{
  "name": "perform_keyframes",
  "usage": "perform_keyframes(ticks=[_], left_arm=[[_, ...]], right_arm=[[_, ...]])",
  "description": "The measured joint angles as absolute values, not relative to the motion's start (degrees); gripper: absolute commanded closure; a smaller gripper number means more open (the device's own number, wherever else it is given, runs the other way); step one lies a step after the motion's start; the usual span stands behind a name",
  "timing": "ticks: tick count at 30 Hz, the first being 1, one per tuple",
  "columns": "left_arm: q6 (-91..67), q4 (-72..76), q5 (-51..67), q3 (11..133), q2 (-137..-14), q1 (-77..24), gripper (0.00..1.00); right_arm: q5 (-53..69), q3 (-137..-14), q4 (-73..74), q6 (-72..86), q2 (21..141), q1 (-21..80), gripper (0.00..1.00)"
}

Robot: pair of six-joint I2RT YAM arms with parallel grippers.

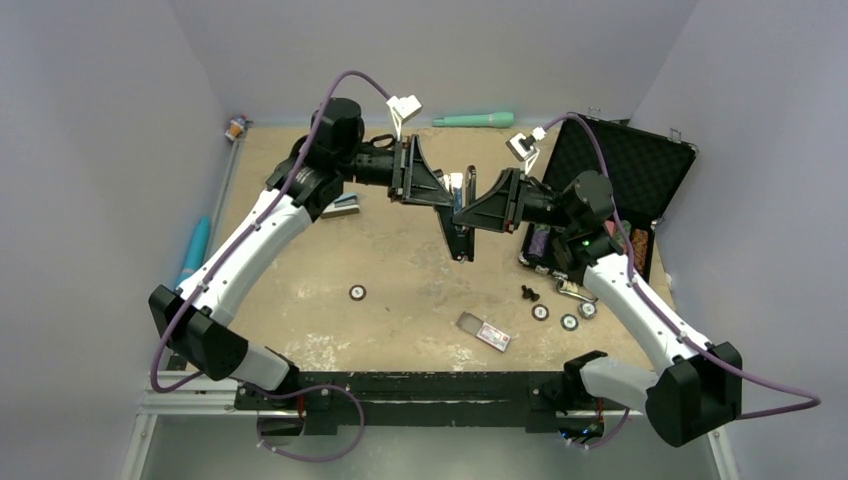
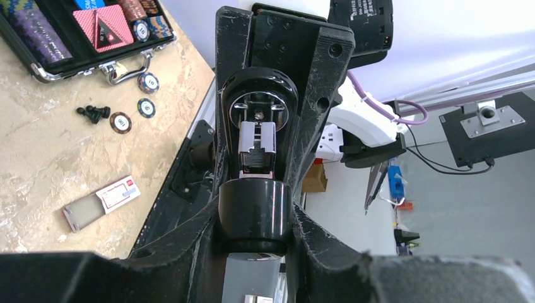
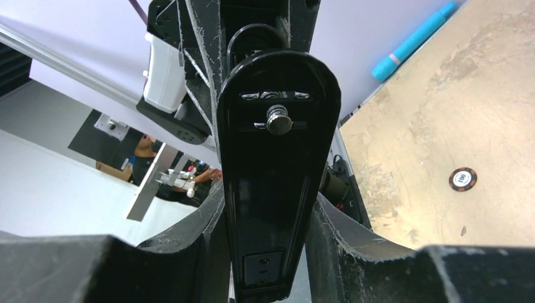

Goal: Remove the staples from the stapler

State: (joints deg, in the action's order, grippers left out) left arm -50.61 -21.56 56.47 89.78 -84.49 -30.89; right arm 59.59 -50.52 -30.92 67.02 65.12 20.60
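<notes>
The stapler (image 1: 460, 240) is held in the upper middle of the top view, between the two tools. It is pinched from the left by the left tool (image 1: 450, 195) and from the right by the right tool (image 1: 466, 212). Its lower end does not touch the table (image 1: 400, 260). A silvery channel (image 2: 257, 148) is seen inside it. An open case (image 1: 620, 175) lies at the right edge.
</notes>
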Motion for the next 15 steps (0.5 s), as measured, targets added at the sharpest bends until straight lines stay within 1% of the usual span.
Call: perform_keyframes(ticks=[4, 6, 7, 8, 12, 14, 15], left_arm=[[-50.02, -22.85, 55.86, 89.78, -84.49, -31.05, 0.99], [-49.78, -23.62, 55.46, 89.78, -84.42, -31.22, 0.95], [-49.67, -24.05, 55.27, 89.78, -84.42, -31.29, 0.9], [-49.54, -24.49, 55.05, 89.78, -84.36, -31.31, 0.82], [-48.47, -26.41, 53.76, 89.78, -83.81, -31.33, 0.37], [-48.34, -27.59, 52.9, 89.78, -83.24, -31.22, 0.27], [-48.42, -28.47, 52.31, 89.71, -82.67, -30.96, 0.25]], right_arm=[[59.48, -50.24, -29.1, 66.11, 64.51, 20.62, 1.0], [59.51, -50.11, -28.08, 65.76, 64.14, 20.62, 1.0], [59.48, -50.11, -27.49, 65.52, 63.99, 20.62, 1.0], [59.48, -50.11, -27.0, 65.34, 63.9, 20.62, 1.0], [59.31, -50.11, -24.43, 63.81, 63.53, 20.62, 1.0], [59.35, -50.11, -22.87, 61.8, 63.35, 20.6, 1.0], [59.31, -50.11, -21.28, 60.73, 63.24, 20.6, 1.0]])
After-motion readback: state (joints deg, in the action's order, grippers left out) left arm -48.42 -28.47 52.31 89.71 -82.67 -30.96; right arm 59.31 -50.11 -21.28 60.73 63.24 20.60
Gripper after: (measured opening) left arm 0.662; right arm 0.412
